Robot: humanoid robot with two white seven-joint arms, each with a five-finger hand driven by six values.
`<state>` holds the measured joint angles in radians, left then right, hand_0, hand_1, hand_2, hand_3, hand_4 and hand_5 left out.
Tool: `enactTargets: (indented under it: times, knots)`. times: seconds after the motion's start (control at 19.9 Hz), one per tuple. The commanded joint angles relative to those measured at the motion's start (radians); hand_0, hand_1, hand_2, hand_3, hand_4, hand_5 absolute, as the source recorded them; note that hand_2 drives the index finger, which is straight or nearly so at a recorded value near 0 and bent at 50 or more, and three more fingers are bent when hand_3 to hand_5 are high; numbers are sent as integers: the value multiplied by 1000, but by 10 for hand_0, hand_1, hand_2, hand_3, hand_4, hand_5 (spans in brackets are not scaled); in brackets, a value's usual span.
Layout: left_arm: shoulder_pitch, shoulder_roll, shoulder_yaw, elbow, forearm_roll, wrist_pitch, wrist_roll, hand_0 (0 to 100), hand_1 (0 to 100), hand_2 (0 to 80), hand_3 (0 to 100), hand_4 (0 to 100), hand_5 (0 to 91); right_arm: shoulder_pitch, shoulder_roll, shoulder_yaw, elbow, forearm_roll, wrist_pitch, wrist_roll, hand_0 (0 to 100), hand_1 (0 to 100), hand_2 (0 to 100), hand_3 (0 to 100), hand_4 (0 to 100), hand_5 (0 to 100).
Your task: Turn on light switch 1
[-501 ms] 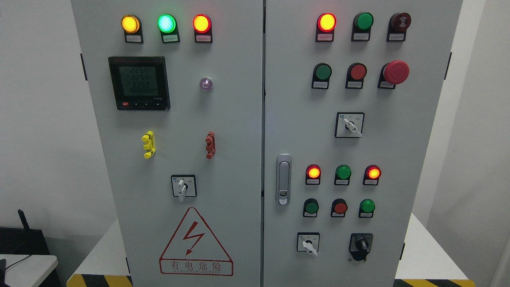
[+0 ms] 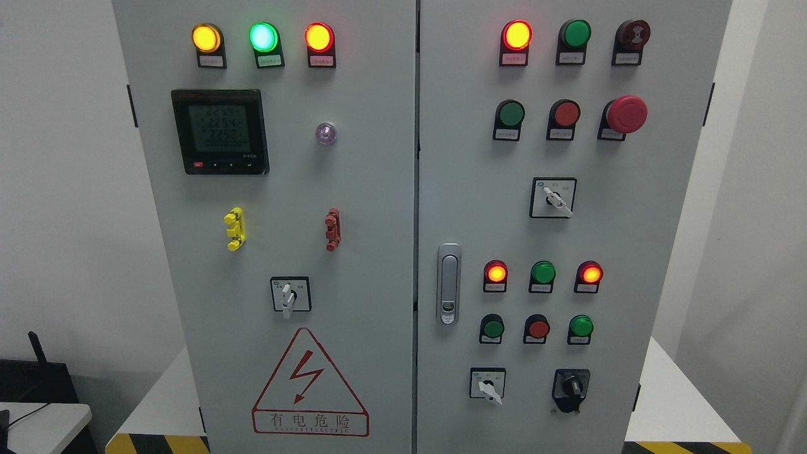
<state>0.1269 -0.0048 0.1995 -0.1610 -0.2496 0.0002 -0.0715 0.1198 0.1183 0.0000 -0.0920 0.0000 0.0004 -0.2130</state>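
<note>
A grey two-door electrical cabinet (image 2: 378, 189) fills the head view. The right door carries a row of three push buttons: dark green (image 2: 492, 328), red (image 2: 538, 328) and brighter green (image 2: 580, 326). Above them sit three lamps: lit red (image 2: 496, 273), unlit green (image 2: 543, 272), lit red (image 2: 591, 273). White-handled rotary switches sit at the lower right door (image 2: 487, 385), upper right door (image 2: 553, 198) and left door (image 2: 290, 295). A black rotary knob (image 2: 571, 386) is at lower right. I cannot read which control is light switch 1. Neither hand shows.
A red mushroom stop button (image 2: 625, 114) juts from the upper right door. The door latch handle (image 2: 448, 284) stands near the centre seam. A digital meter (image 2: 220, 131) and a high-voltage warning triangle (image 2: 310, 383) mark the left door. A black device with an antenna on a white desk sits at lower left.
</note>
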Motion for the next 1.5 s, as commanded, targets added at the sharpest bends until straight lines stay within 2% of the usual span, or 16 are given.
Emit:
enactTargets:
  times: [0.0,0.1,0.25,0.45,0.6,0.8,0.9,1.15,1.25,1.35,1.45]
  knots:
    - [8,-32,78,-66,-2,0,-48,122,0,0,0,0,0,0,0,23,0,5,0,0,120,389,0,0,0,0]
    - [45,-29,136,-129,-7,3,-83,125,0,0,0,0,0,0,0,23,0,5,0,0,120,389,0,0,0,0]
    - [54,-29,208,-166,-11,3,-105,127,0,0,0,0,0,0,1,23,0,5,0,0,120,389,0,0,0,0]
    - [88,-32,328,-260,-13,1,-102,138,0,0,0,0,0,0,1,23,0,5,0,0,120,389,0,0,0,0]
    - [155,-37,371,-418,-16,0,-96,152,0,0,0,6,0,0,0,23,0,5,0,0,120,389,0,0,0,0]
    - [165,-37,555,-576,-13,-11,-87,166,0,0,0,38,0,0,0,23,0,5,0,0,120,389,0,0,0,0]
    - [168,-35,622,-653,-11,-12,-90,193,9,0,7,97,0,1,1,23,0,5,0,0,120,389,0,0,0,0]
    - [168,-35,718,-879,-10,-25,-87,243,37,0,108,240,0,0,0,23,0,5,0,0,120,389,0,0,0,0]
    - [168,-35,728,-949,-7,-78,-65,260,60,0,127,278,0,0,0,23,0,5,0,0,120,389,0,0,0,0]
    - [168,-35,741,-1000,-7,-168,-30,278,99,0,187,334,7,0,0,23,0,5,0,0,120,389,0,0,0,0]
    - [168,-35,765,-1069,-7,-230,-22,294,115,0,230,367,18,0,1,23,0,5,0,0,120,389,0,0,0,0]
